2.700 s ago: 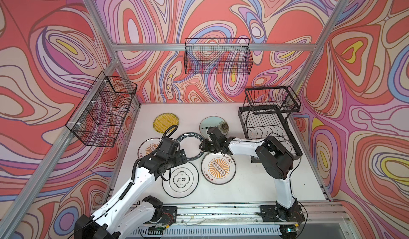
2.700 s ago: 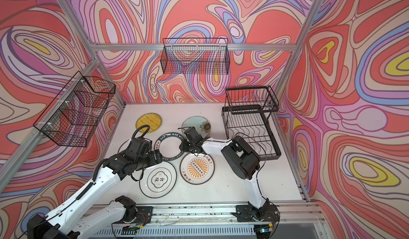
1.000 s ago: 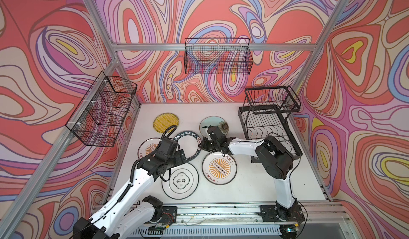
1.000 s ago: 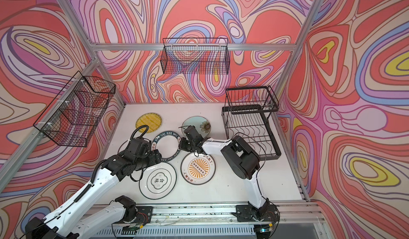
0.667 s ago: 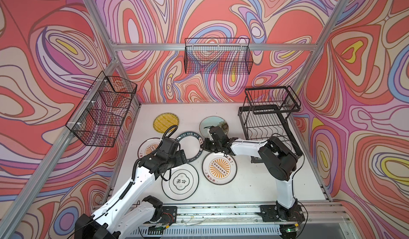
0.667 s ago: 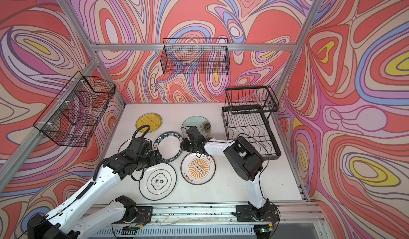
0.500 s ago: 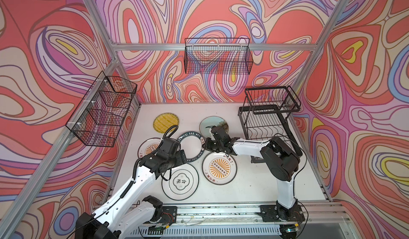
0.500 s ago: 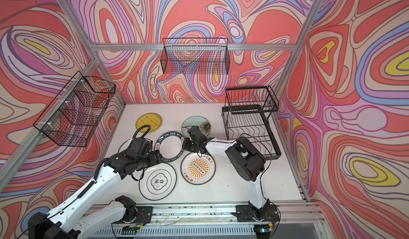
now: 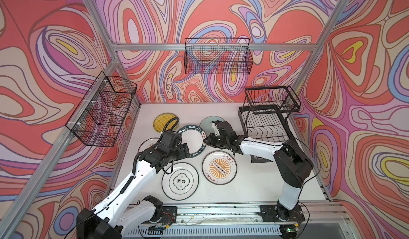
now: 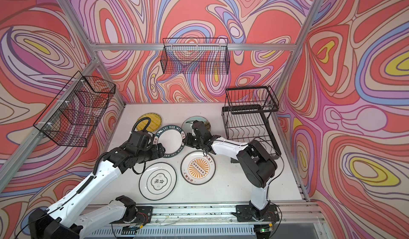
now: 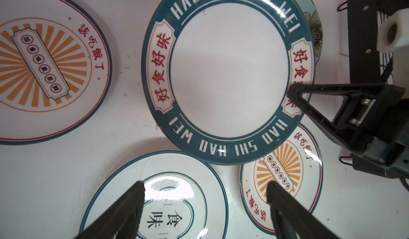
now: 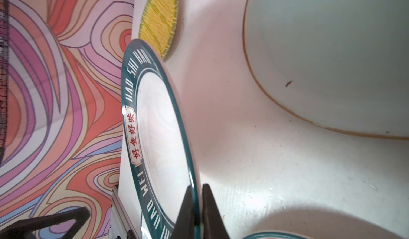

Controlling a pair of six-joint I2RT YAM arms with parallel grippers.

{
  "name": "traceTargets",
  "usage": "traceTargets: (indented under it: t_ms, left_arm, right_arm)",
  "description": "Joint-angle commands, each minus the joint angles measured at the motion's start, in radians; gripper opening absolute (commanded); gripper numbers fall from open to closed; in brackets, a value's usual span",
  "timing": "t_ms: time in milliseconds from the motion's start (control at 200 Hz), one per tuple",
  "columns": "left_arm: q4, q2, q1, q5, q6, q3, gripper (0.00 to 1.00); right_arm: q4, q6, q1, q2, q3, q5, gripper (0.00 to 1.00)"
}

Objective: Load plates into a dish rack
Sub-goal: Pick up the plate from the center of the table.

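Two arms meet mid-table, one gripper spread wide and one clamped.

The left arm (image 9: 137, 176) slants from its near-left base up toward the middle of the scene. Its wrist is bent over, and the left gripper (image 11: 205, 184) faces downward with its jaws spread wide and nothing between them. The right arm (image 9: 259, 148) rises from its near-right base to a folded elbow, and its forearm then runs left and slightly far. The right gripper (image 12: 197, 188) is pinched tight on the rim of the lettered plate (image 12: 159, 125), one finger on each face (its tips show almost no gap). In both top views the two grippers sit near each other at centre.
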Motion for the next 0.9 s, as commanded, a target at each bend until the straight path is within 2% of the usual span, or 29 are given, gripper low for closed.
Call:
traceTargets:
  t_ms: [0,150,456,701,897]
  left_arm:
    - [0.024,0.016,-0.005,0.052,0.057,0.046,0.89]
    - [0.016,0.031,-0.005,0.101,0.091,0.095,0.90]
    - [0.019,0.088,-0.003,0.099,0.104,0.125,0.88]
    - [0.074,0.118,0.001,0.078,0.049,0.094,0.84]
    - [0.123,0.143,0.018,0.098,0.017,0.061,0.76]
  right_arm:
    - [0.053,-0.021,-0.015,-0.091,-0.015,-0.039,0.00]
    - [0.053,-0.035,-0.036,-0.158,-0.046,-0.051,0.00]
    - [0.093,-0.052,-0.074,-0.233,-0.126,-0.099,0.00]
    - [0.129,-0.059,-0.078,-0.264,-0.178,-0.111,0.00]
    - [0.147,-0.061,-0.079,-0.282,-0.197,-0.131,0.00]
